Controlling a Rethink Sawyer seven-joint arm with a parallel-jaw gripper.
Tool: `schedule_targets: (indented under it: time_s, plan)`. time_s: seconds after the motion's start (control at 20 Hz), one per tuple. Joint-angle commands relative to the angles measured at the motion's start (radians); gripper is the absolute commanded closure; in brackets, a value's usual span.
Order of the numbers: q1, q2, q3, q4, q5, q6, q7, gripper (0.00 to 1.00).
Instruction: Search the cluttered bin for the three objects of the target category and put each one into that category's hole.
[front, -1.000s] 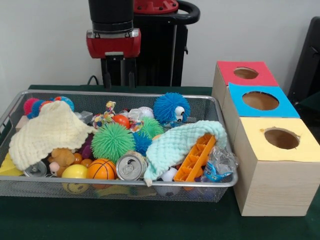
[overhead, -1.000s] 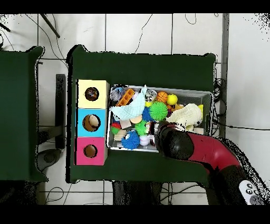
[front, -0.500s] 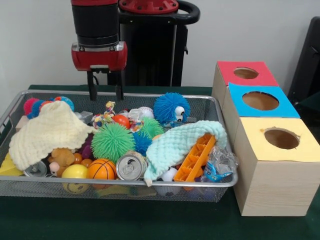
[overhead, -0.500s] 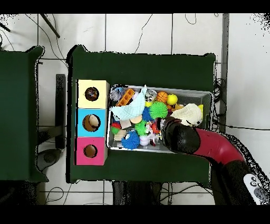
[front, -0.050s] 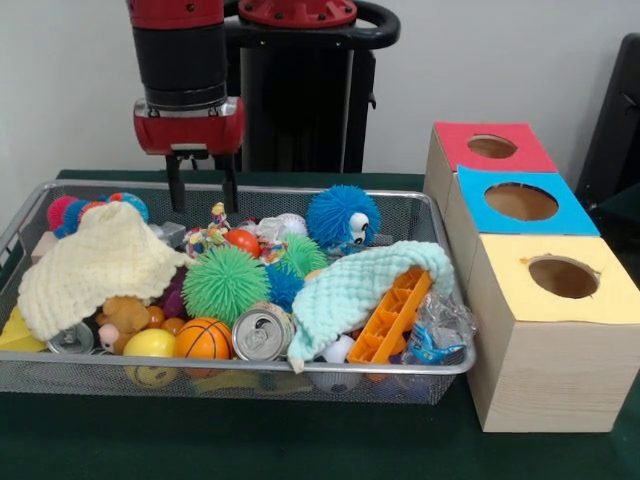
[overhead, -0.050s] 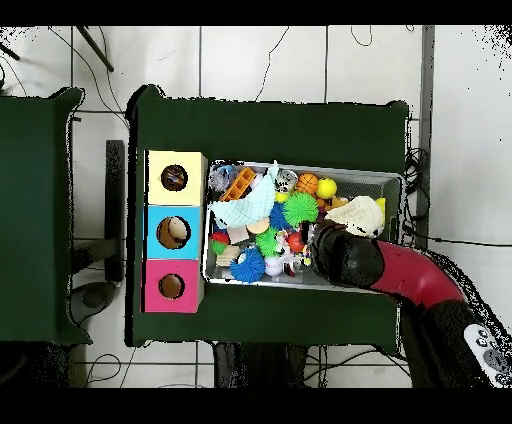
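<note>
1. Bin (front, -0.050s: 30, 215) of wire mesh sits on the green surface (front, -0.050s: 250, 445), crammed with toys, two cloths and cans; target category unknown from the views alone.
2. End effector (front, -0.050s: 200, 195) hangs over the bin's far side, fingers spread and empty, above the cream cloth (front, -0.050s: 95, 262) edge and the small multicoloured toy (front, -0.050s: 212, 235).
3. Risk of snagging: a descent here could catch the cream cloth, dragging it up and spilling the orange basketball (front, -0.050s: 203, 338) or yellow ball (front, -0.050s: 150, 344) nearby.
4. Risk of slipping: spiky green ball (front, -0.050s: 224, 282) and spiky blue ball (front, -0.050s: 343, 218) look soft and springy, likely to squirm out of a pinch.
5. Risk of missed items: mint cloth (front, -0.050s: 360, 282) lies partly under the orange tray (front, -0.050s: 392, 318), so anything underneath stays hidden unless moved aside.
6. Risk of collision: mesh wall lies close behind the fingers; a tilted approach might strike the rim.
7. Risk of wrong deposit: red box (front, -0.050s: 490, 146), blue box (front, -0.050s: 520, 202) and yellow box (front, -0.050s: 562, 277) stand touching in a row beside the bin, so a small drift in carrying could drop the item into a neighbouring hole.
8. Risk of rolling: silver can (front, -0.050s: 262, 334) lies on its side near the front, liable to shift if neighbours are disturbed.
</note>
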Motion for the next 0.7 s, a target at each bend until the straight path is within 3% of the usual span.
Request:
schedule_targets:
  time_s: [0.05,0.7]
  plan:
    - [-0.022,0.062,0.011,-0.099,-0.048,0.114,-0.03,0.0]
    - [-0.055,0.087,0.043,-0.093,-0.049,0.11,-0.059,0.0]
